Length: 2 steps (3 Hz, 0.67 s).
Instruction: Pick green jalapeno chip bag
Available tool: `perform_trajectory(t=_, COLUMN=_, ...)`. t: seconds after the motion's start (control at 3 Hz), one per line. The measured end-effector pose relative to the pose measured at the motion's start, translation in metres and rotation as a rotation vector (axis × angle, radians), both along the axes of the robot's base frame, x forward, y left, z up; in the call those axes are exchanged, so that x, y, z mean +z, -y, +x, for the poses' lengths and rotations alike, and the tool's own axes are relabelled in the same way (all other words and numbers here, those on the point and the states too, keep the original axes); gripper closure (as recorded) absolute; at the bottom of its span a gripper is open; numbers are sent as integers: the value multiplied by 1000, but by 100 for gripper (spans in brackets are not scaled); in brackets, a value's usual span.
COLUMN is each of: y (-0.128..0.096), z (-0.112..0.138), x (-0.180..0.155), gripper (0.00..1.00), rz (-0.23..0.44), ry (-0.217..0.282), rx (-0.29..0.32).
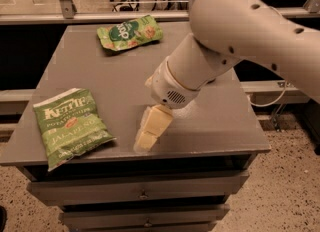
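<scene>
The green jalapeno chip bag (71, 127) lies flat at the table's front left corner. It is light green with white "KETTLE" lettering and a small red-orange emblem. My gripper (149, 132) hangs from the large white arm over the front middle of the table, pointing down and to the left, close to the tabletop. It is to the right of the bag, apart from it, and holds nothing that I can see.
A smaller green bag with a dark green round logo (130, 32) lies at the back of the grey table (220, 126). Drawers sit under the tabletop. A railing and office chairs stand behind the table.
</scene>
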<state>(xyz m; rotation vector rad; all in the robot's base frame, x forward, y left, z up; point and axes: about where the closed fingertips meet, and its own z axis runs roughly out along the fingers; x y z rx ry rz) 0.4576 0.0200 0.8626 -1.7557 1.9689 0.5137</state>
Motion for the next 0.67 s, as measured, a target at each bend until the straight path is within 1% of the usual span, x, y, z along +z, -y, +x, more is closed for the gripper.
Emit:
perform_trajectory(t=0.33, y=-40, z=12, x=-12, gripper=0, rz=69, ry=-16, rx=1)
perform_trajectory(t=0.67, y=-83, z=17, x=-16, gripper=0, rz=137, ry=-32, rx=-6)
